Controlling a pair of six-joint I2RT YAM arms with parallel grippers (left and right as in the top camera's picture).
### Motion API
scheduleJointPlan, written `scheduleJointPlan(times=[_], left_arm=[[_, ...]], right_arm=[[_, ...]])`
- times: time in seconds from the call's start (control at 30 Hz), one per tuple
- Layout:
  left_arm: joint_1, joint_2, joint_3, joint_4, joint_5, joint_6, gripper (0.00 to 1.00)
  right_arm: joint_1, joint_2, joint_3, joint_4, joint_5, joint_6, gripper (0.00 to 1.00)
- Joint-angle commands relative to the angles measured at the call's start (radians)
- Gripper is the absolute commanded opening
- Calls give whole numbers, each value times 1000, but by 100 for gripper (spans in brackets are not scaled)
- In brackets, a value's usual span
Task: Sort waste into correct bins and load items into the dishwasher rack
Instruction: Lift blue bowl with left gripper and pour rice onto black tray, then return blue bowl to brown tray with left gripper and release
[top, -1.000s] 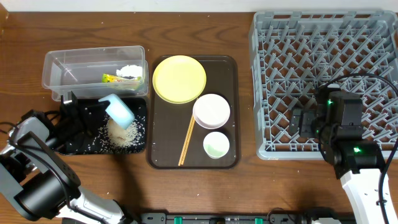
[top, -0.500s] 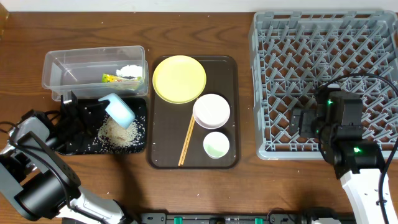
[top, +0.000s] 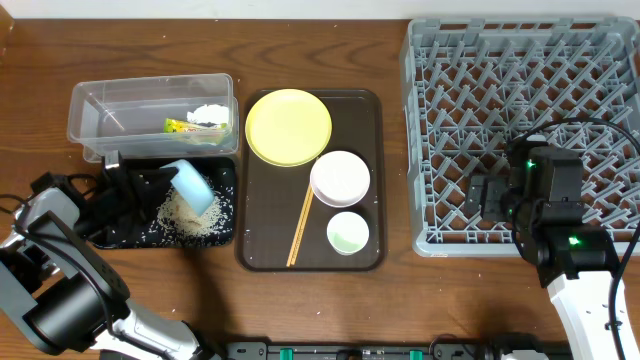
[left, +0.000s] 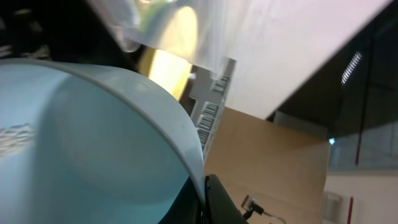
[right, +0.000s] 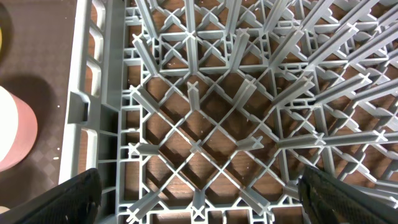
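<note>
My left gripper (top: 165, 182) is shut on the rim of the light blue bowl (top: 191, 184), held tipped over the black tray (top: 122, 235); the bowl fills the lower left of the left wrist view (left: 93, 149). A pile of rice grains (top: 192, 214) lies in the tray. The clear tub (top: 100, 105) holds the green-yellow wrapper (top: 188, 126) and white tissue (top: 208, 113). The yellow plate (top: 288, 126), white bowl (top: 340, 178), pale cup (top: 347, 233) and chopsticks (top: 301, 224) sit on the brown serving tray (top: 372, 110). My right gripper (right: 199, 193) is open over the grey rack (top: 440, 70), whose lattice fills the right wrist view (right: 205, 106).
Several stray grains lie on the black tray around the rice pile. The rack's left wall (right: 87, 93) stands beside the serving tray's edge in the right wrist view.
The blue bowl has tilted and dropped lower over the black tray, and the rice pile beneath it has spread out. The right arm has not moved.
</note>
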Motion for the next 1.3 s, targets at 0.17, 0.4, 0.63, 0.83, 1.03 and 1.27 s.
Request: scheduleJointPlan(times=[0.17,0.4,0.63,0.83,1.03,1.27], left_arm=[[0,-6,2,8,182,140,6],[0,-6,2,9,184,137,6],[0,-6,2,39,86,75,8],[-12,-14,6,31,197,117,6],[-89,-91,6,23,197,125,6],[-299,-300,6,8,-113,124,6]], right_arm=[[7,-4,18,-1,0,5,99],[7,-4,18,-1,0,5,99],[7,-4,18,-1,-1,5,99],[7,-4,18,-1,0,5,99],[7,-4,18,-1,0,5,99],[7,-4,18,0,0,5,99]])
